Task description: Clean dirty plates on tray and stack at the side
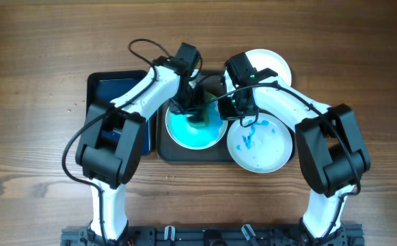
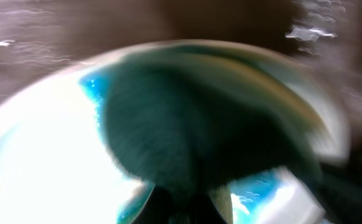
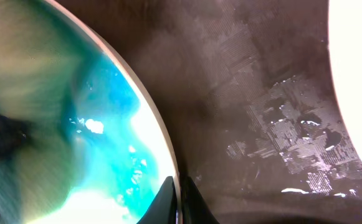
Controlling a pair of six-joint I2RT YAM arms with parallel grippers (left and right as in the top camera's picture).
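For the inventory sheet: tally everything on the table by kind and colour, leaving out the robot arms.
Blue-smeared plates: 2
Plain white plate: 1
Dark trays: 2
Green sponge: 1
Total: 6

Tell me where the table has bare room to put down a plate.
The table is bare left of the small blue tray and in front of both trays along the near side. Crowded: the dark tray, where the left tool with a sponge and the right tool meet at the cyan plate, with the smeared plate and white plate beside it.
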